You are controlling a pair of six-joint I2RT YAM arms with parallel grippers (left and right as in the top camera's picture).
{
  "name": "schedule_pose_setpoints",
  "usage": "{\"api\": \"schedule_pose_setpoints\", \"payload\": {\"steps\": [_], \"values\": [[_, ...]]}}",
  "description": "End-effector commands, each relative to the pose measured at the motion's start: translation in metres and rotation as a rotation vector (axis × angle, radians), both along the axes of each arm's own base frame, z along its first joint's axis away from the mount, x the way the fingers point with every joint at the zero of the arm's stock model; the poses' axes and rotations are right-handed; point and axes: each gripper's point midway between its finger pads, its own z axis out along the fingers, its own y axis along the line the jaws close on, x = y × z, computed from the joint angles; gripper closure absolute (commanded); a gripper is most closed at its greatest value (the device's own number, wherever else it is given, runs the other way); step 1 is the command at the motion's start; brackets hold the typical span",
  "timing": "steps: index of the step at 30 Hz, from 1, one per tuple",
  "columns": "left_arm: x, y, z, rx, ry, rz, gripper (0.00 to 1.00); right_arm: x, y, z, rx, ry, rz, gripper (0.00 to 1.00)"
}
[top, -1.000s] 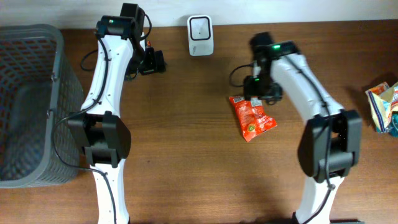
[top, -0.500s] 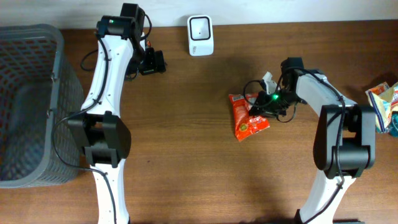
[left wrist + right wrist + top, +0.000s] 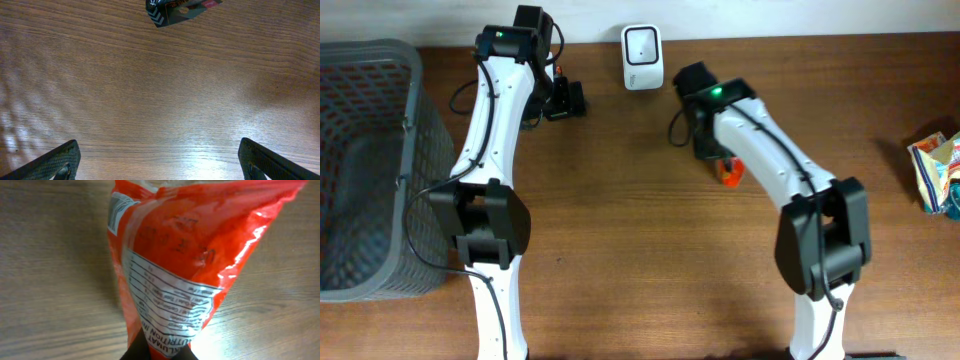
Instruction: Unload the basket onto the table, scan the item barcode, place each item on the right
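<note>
The brown wood-grain worktop [image 3: 620,260] fills the overhead view. A grey plastic mesh basket [image 3: 418,130] stands at its left edge. The white left arm with black joints [image 3: 490,130] reaches to the far edge beside the basket. The left jaws stand wide apart over bare wood, holding nothing. The matching white right arm [image 3: 770,165] stretches toward the middle. The right jaws are pinched tight on one end of a red-orange crinkly plastic snack packet [image 3: 190,255]. From above, the arm covers the packet except for a red sliver [image 3: 731,172], in front and to the right of the small white box-shaped barcode scanner [image 3: 642,57]. The packet's white nutrition panel faces the right wrist camera. A multicoloured printed packet [image 3: 938,170] lies at the right edge. A dark packet with chevron markings [image 3: 175,10] shows in the left wrist view.
</note>
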Motion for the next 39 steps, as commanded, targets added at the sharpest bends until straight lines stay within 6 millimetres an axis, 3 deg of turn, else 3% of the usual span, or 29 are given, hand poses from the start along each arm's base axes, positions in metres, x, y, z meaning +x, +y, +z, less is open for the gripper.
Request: {"api": "schedule_pose_setpoints", "payload": {"steps": [1,2,3,5,12,15,16,17,19,21,22,23,27,30,34,37,39], "values": [[0.000,0.001,0.004,0.010,-0.010,-0.004,0.01,-0.006,0.023,-0.016,-0.044,-0.015,-0.011,0.85],[0.000,0.001,0.004,0.010,-0.009,-0.004,0.01,-0.011,0.038,-0.022,-0.005,0.003,0.007,0.84],[0.000,0.001,0.004,0.010,-0.010,-0.004,0.01,-0.015,0.055,-0.026,0.044,0.018,0.033,0.74],[0.000,0.001,0.004,0.010,-0.010,-0.004,0.01,-0.021,0.080,-0.029,0.096,0.028,0.075,0.44],[0.000,0.001,0.004,0.010,-0.009,-0.004,0.01,-0.032,0.124,-0.026,0.305,0.105,0.151,0.44],[0.000,0.001,0.004,0.010,-0.009,-0.004,0.01,-0.023,0.112,-0.002,0.346,0.100,0.116,0.38],[0.000,0.001,0.004,0.010,-0.009,-0.004,0.01,-0.019,0.104,0.009,0.357,0.095,0.094,0.17],[0.000,0.001,0.004,0.010,-0.009,-0.004,0.01,-0.013,0.090,0.020,0.356,0.094,0.070,0.05],[0.000,0.001,0.004,0.010,-0.009,-0.004,0.01,-0.008,0.070,0.024,0.352,0.122,0.115,0.02],[0.000,0.001,0.004,0.010,-0.010,-0.004,0.01,-0.009,0.063,0.018,0.393,0.157,0.117,0.09],[0.000,0.001,0.004,0.010,-0.010,-0.004,0.01,-0.011,0.067,0.007,0.450,0.187,0.107,0.30],[0.000,0.001,0.004,0.010,-0.010,-0.004,0.01,-0.012,0.068,-0.003,0.461,0.194,0.104,0.39],[0.000,0.001,0.004,0.010,-0.009,-0.004,0.01,-0.017,0.070,-0.042,0.458,0.206,0.100,0.43],[0.000,0.001,0.004,0.010,-0.009,-0.004,0.01,-0.018,0.068,-0.057,0.459,0.200,0.098,0.47],[0.000,0.001,0.004,0.010,-0.009,-0.004,0.01,-0.022,0.069,-0.074,0.462,0.197,0.091,0.64],[0.000,0.001,0.004,0.010,-0.009,-0.004,0.01,-0.021,0.067,-0.075,0.464,0.192,0.085,0.82],[0.000,0.001,0.004,0.010,-0.009,-0.004,0.01,-0.020,0.068,-0.075,0.464,0.190,0.086,0.86]]}}
